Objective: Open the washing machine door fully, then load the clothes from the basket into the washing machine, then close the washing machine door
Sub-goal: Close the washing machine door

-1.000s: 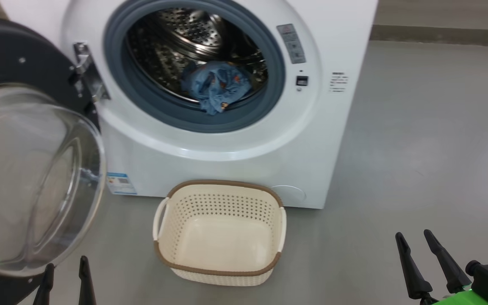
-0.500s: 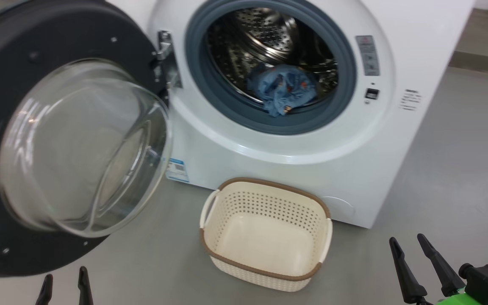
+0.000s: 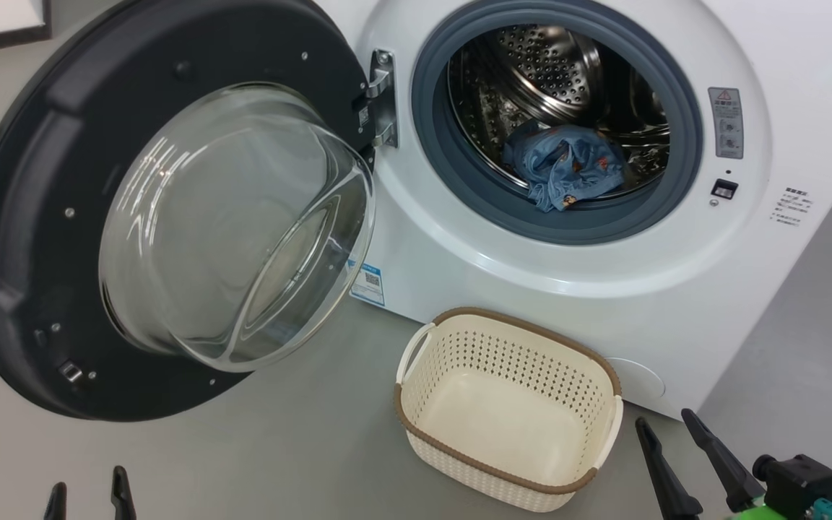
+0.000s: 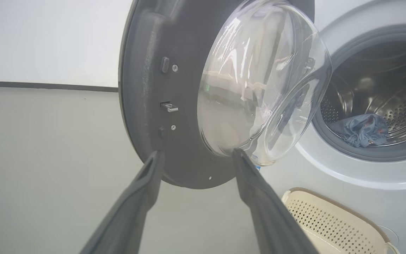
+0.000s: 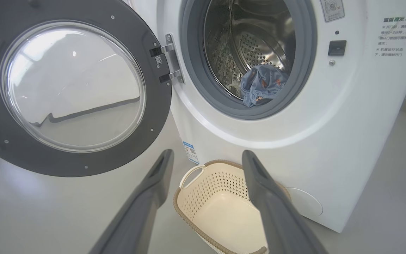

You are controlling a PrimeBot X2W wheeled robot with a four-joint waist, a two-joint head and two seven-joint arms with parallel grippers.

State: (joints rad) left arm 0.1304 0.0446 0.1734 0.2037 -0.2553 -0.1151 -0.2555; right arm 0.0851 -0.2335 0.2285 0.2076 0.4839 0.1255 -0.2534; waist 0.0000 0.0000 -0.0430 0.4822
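Light blue clothes [image 3: 564, 170] are seen low inside the steel drum of the washing machine [image 3: 531, 289], just behind the grey gasket. The washing machine door [image 3: 33, 238] is swung wide open to the left. The basket [image 3: 513, 361] is placed on the floor, near the machine front. The left pincer [image 3: 88, 478] and the right pincer [image 3: 664, 417] are held with fingers spread apart.

The washing machine door [image 3: 33, 238] stands swung wide at the left of the washing machine [image 3: 531, 289], glass bowl bulging toward the camera. The clothes [image 3: 564, 170] lie in the steel drum [image 3: 546, 65] as a small blue heap near its front lip. The basket [image 3: 416, 433] sits on the grey floor [image 3: 315, 448] just before the machine, its cream bottom bare. Left gripper [image 3: 88, 478] and right gripper [image 3: 664, 417] show low in the corners, fingers apart
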